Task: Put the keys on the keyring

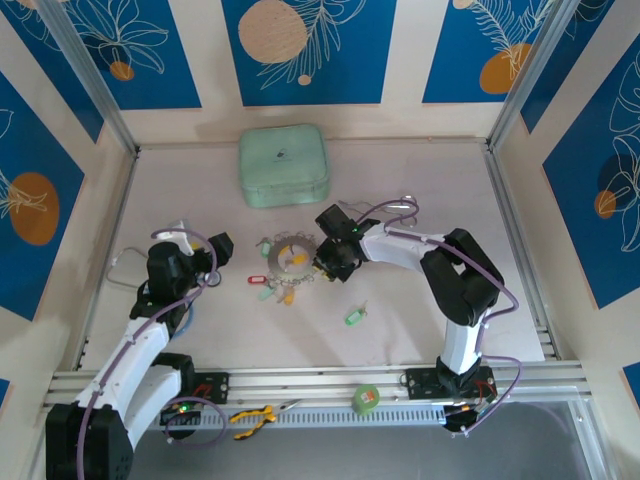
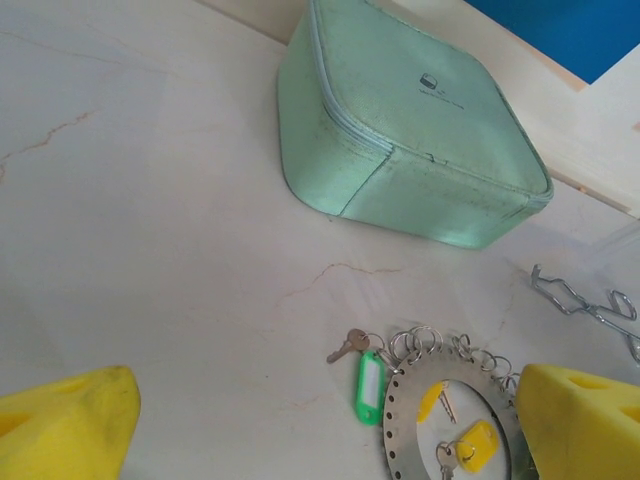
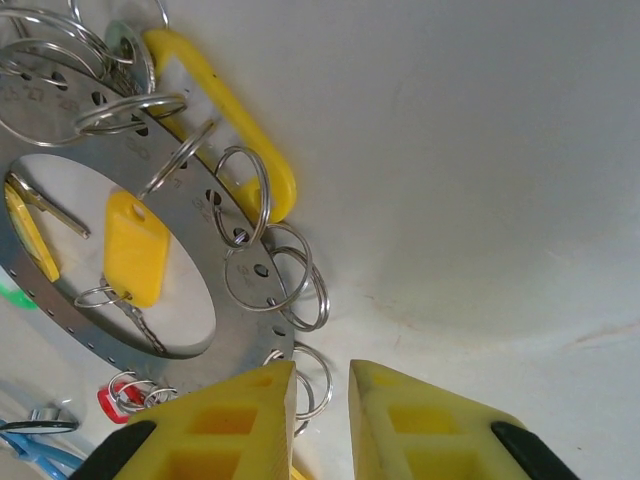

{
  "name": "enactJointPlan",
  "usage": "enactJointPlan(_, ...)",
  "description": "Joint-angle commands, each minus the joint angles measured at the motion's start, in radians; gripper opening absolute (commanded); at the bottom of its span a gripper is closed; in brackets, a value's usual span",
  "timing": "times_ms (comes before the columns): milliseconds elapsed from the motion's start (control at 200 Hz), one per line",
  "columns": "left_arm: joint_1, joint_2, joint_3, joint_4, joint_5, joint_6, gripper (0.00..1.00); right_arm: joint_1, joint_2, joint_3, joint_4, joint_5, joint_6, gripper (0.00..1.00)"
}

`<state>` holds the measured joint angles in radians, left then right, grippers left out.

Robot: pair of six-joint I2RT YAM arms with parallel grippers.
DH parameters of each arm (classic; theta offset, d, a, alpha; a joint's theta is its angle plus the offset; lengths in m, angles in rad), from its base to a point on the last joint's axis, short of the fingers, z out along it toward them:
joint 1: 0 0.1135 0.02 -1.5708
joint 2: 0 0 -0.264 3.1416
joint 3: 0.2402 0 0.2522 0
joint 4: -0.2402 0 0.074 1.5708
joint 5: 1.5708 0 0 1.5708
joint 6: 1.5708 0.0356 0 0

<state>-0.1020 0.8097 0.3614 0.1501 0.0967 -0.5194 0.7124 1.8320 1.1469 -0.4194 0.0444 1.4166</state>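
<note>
Hovering by the keyring, right gripper gapes narrowly, empty; left gripper gapes wide.

Keyring in front of case

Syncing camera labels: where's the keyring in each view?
Top external: keyring mid-table, below the mint case.
Left wrist: bottom edge, right of centre.
Right wrist: upper left, above the right pincer.
Shared landmark: yellow tag inside the ring's hole.
</note>
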Motion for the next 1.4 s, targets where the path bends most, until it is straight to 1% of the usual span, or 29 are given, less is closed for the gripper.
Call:
enactJointPlan(0, 0.005, -0.017, -0.011, 0.034, 0.015, -0.011, 0.96, -0.007, 0.025, 0.005, 0.003, -0.013, 0.029, 0.21)
enactJointPlan(410, 0.004, -0.015, -0.007, 0.037, 0.018, -0.013, 0.96, -0.028, 0.049, 0.009, 0.04, -0.016, 0.018, 0.23)
enactJointPlan(850, 0.005, -0.011, -0.007, 0.038, 0.015, -0.012, 0.96, -0.034, 0.07, 0.014, 0.066, -0.02, 0.014, 0.2)
enactJointPlan(1210, 0.005, -0.014, -0.007, 0.037, 0.013, -0.011, 0.96, -0.036, 0.072, 0.014, 0.101, -0.008, -0.004, 0.14)
enactJointPlan(1280, 0.004, -0.015, -0.009, 0.035, 0.014, -0.011, 0.96, -0.036, 0.07, 0.014, 0.111, -0.005, -0.013, 0.11)
enactJointPlan(1380, 0.004, -0.017, -0.009, 0.03, 0.014, -0.011, 0.96, -0.033, 0.059, 0.011, 0.123, 0.004, -0.038, 0.0)
enactJointPlan(1395, 0.004, -0.019, -0.009, 0.029, 0.014, -0.011, 0.96, -0.033, 0.056, 0.011, 0.124, 0.006, -0.042, 0.0)
